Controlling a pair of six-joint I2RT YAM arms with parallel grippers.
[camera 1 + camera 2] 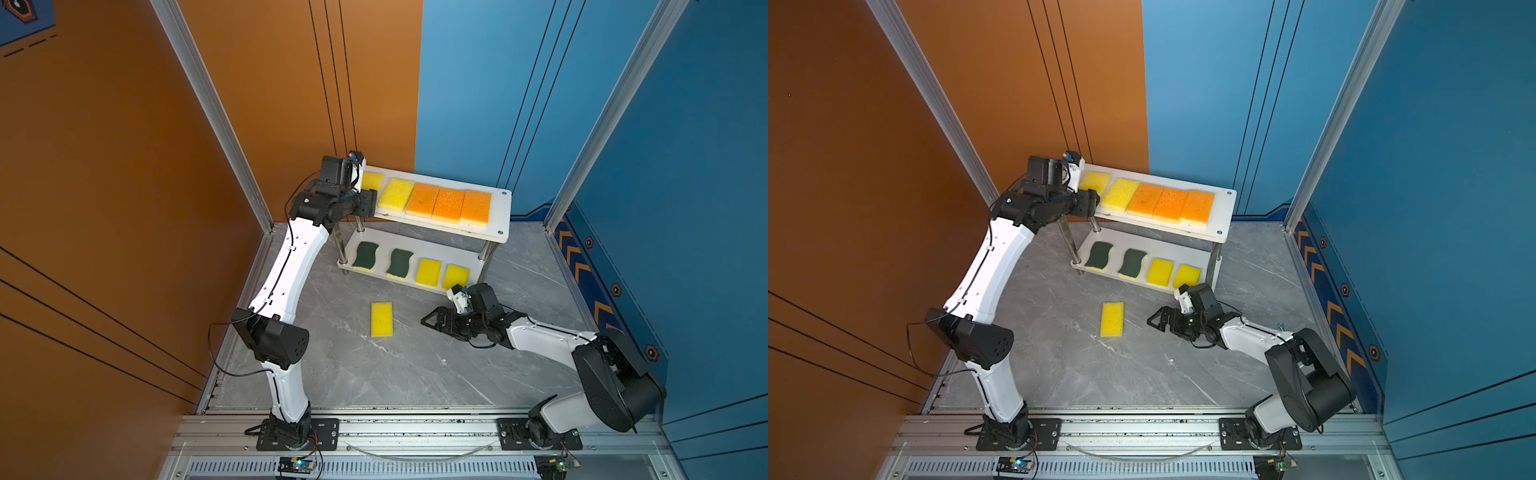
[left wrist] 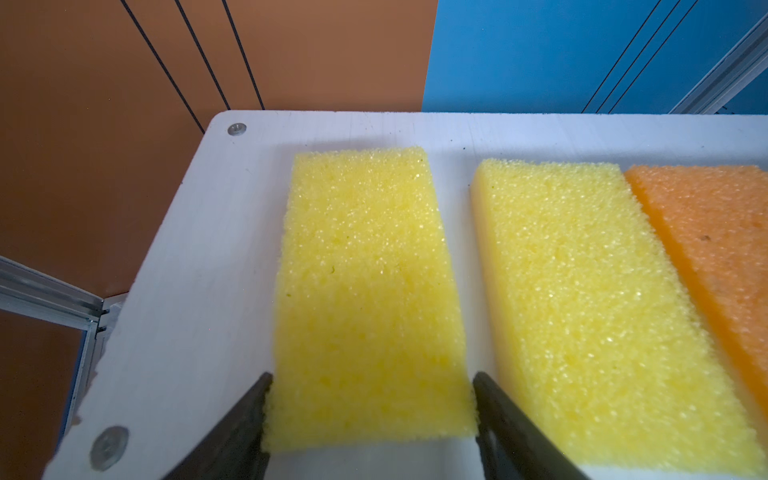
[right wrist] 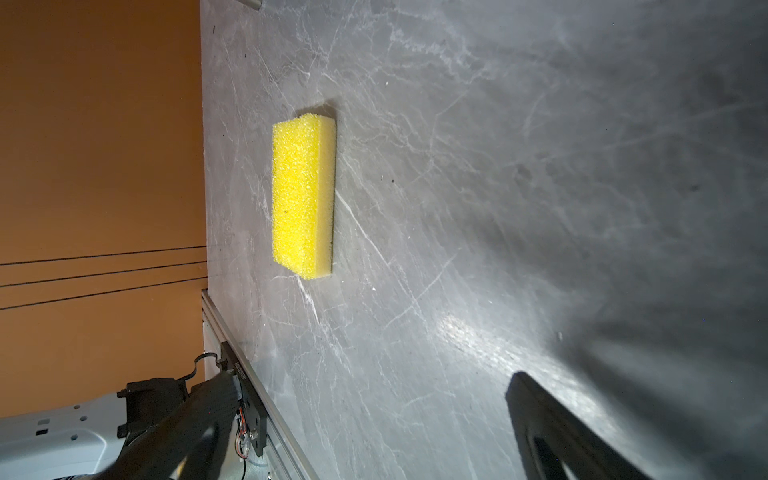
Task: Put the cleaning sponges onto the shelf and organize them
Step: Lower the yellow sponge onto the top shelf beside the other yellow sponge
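Note:
The shelf [image 1: 500, 212] [image 1: 1223, 216] stands at the back of the table. Its top board [image 2: 187, 291] carries two yellow sponges and three orange sponges [image 1: 449, 205] in a row. My left gripper [image 1: 366, 203] [image 2: 372, 376] is open at the board's left end. Its fingers flank the near end of the leftmost yellow sponge [image 1: 371, 180] [image 2: 365, 270], which lies flat and unsqueezed. The lower board holds two green pads [image 1: 365, 255] and two yellow sponges [image 1: 429, 272]. One yellow sponge [image 1: 381, 318] [image 3: 301, 195] lies loose on the table. My right gripper [image 1: 432, 320] [image 3: 370, 386] is open and empty to its right.
The grey marble table [image 1: 415, 365] is bounded by an orange wall on the left and blue walls at the back and right. Aluminium posts [image 1: 216, 112] rise at the corners. A metal rail [image 1: 415, 428] with both arm bases runs along the front edge.

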